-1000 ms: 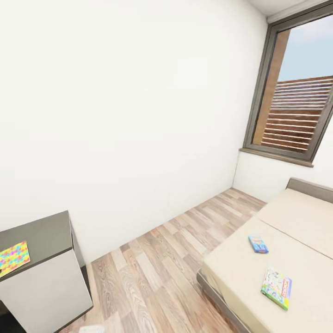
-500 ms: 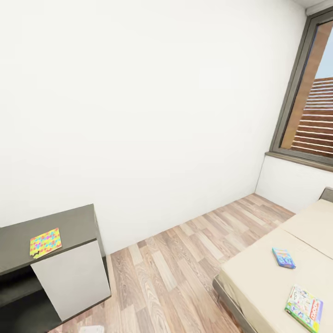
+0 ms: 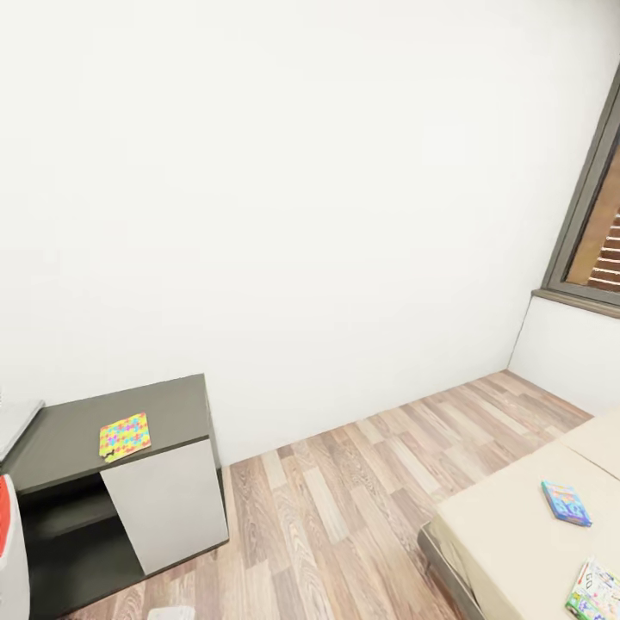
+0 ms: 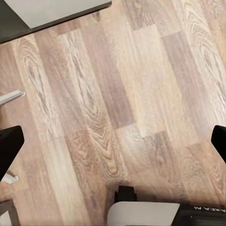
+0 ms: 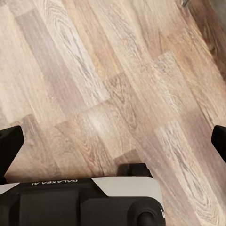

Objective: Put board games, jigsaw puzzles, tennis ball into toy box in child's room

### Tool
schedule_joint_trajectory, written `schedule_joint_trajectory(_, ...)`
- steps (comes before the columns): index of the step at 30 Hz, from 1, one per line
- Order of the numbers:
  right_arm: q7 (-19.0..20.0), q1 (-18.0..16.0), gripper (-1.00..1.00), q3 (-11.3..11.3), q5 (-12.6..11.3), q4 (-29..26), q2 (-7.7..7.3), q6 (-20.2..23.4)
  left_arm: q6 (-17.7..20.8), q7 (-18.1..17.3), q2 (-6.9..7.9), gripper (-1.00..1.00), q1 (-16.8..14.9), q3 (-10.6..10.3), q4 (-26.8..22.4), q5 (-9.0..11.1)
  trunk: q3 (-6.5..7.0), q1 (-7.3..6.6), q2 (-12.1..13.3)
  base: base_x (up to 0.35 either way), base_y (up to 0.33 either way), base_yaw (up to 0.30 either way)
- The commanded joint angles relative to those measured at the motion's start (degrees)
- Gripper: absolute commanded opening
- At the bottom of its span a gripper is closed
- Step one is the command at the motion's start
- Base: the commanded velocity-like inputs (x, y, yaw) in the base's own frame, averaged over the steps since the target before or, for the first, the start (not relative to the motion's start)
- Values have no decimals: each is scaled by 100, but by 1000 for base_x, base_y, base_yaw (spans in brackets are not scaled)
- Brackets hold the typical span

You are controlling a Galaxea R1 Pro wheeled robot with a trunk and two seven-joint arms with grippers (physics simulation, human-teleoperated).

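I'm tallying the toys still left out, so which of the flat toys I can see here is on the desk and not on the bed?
The puzzle-pattern panel, lying flat on the dark grey desk top. The small blue game box and the white-green one lie on the bed.

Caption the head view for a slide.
Puzzle on the dark desk; two board games on the bed.

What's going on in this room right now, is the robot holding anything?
No. Both grippers, left and right, are open and empty over the wood floor. One jigsaw puzzle lies on the dark desk top. On the bed lie a small blue board game and a white-green one at the picture's edge.
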Motion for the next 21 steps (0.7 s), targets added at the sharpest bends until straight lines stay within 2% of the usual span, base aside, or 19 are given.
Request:
schedule_joint_trajectory(1,-18,-2,100,0,-20,-7,2,15,-19,0,0,100,-5,-1,6,33,7,-20,31,0,0,34)
schedule_joint_trajectory(8,-18,-3,100,-6,-26,-33,-13,12,-20,0,-40,100,-5,3,4,33,133,-173,312,0,0,12)
schedule_joint_trajectory(21,-23,-16,100,-7,-37,-351,-42,43,-28,59,-106,100,-5,24,12,47,133,-173,312,0,0,1)
